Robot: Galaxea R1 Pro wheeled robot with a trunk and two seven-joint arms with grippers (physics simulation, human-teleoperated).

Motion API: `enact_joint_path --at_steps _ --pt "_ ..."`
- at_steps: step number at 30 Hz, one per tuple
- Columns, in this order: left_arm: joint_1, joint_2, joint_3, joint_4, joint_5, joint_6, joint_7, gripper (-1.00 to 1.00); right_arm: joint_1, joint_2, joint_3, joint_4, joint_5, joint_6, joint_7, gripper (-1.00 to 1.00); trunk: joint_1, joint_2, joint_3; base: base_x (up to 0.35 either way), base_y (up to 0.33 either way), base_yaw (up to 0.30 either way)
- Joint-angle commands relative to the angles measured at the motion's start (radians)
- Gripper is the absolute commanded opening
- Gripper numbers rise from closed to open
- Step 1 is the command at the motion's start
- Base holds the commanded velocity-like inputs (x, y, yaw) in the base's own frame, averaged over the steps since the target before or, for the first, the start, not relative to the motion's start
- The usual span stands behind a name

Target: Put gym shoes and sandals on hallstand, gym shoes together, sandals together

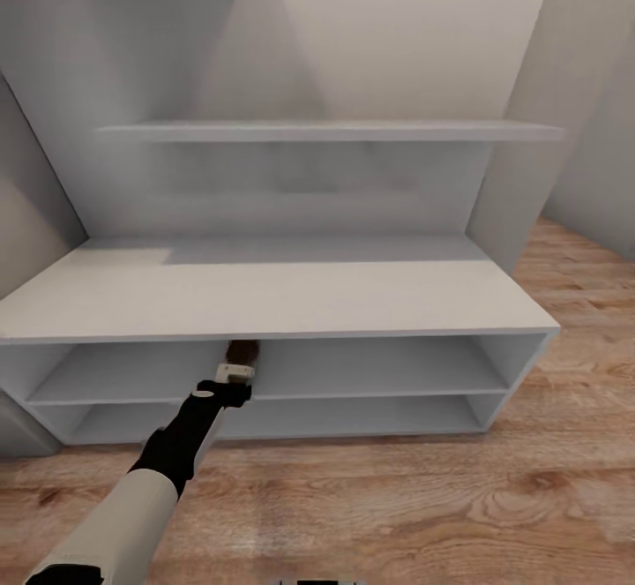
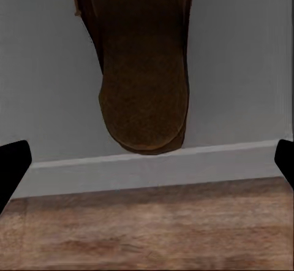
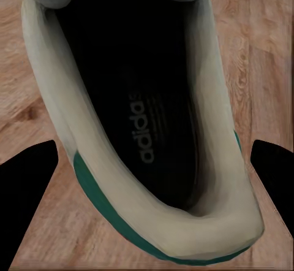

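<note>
Head view first: the left arm reaches forward to the hallstand (image 1: pixel 282 303), its left tool (image 1: pixel 236 371) at the mouth of the upper shelf slot, with a brown sandal (image 1: pixel 241 353) just beyond its tip under the flat top. Whether the sandal is already resting on the shelf or is pinched cannot be told from here. The corridor floor (image 1: pixel 441 497) in front of the rack is bare wood.

Left wrist view: the left tool (image 2: pixel 147 160) stands spread wide, a dark fingertip (image 2: pixel 12 167) at each side edge, well apart from the sandal (image 2: pixel 144 81), whose sole lies flat on the pale shelf with its rounded end near the shelf's front lip. This looks like the placing step for one sandal, just let go; the next move calls for drawing the arm straight back without nudging it.

Right wrist view: the right tool (image 3: pixel 153 185) has its fingers closed on the heel of a gym shoe (image 3: pixel 147 130), holding it above the floor planks. The grasp there is already made.
</note>
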Motion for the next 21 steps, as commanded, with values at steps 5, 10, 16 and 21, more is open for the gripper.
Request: enact_joint_path --at_steps 5,10,16,21 --pt "-0.001 0.000 -0.004 -0.001 -0.010 0.007 0.006 1.00 0.000 0.000 0.008 -0.001 -0.003 -0.001 -0.006 -1.00 -0.001 0.000 -0.001 -0.310 -0.086 0.000" --pt "-0.003 0.000 -0.005 0.000 -0.011 0.008 0.007 1.00 0.000 0.000 0.008 -0.001 -0.004 -0.001 -0.006 -1.00 -0.001 0.000 -0.001 -0.266 -0.170 0.000" --pt "-0.004 0.000 -0.005 0.000 -0.010 0.009 0.007 1.00 0.000 0.000 0.008 -0.001 -0.004 -0.001 -0.006 -1.00 -0.001 0.000 -0.001 -0.179 -0.224 0.000" --pt "0.003 -0.001 0.000 -0.001 -0.007 0.007 0.007 1.00 0.000 0.000 0.008 -0.001 -0.004 -0.001 -0.006 -1.00 -0.001 0.000 -0.001 -0.152 -0.214 0.000"
